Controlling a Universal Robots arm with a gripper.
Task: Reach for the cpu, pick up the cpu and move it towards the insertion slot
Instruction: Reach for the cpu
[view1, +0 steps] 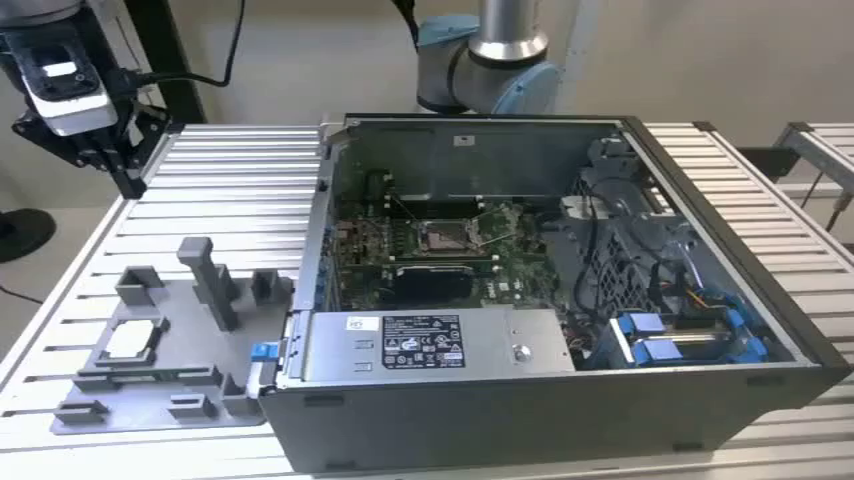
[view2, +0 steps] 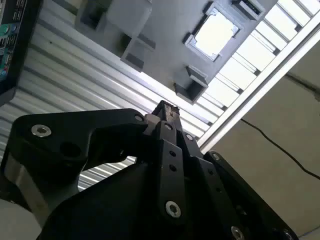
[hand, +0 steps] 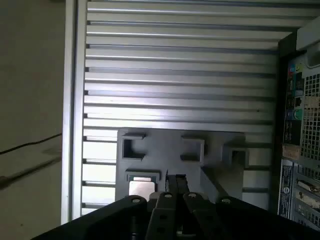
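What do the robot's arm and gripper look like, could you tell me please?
The arm is a silver metal tube with grey joints and a pale blue cap. The gripper is black, built of angular linkage bars dotted with round silver screw heads, tapering to a narrow tip. In the exterior view a white-and-grey block sits above it, with black cables running off.

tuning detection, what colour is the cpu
The cpu is pale silvery white, clearest in the second wrist view.

Soft even light; glare bleaches the cpu (view2: 215, 33) in the second wrist view.
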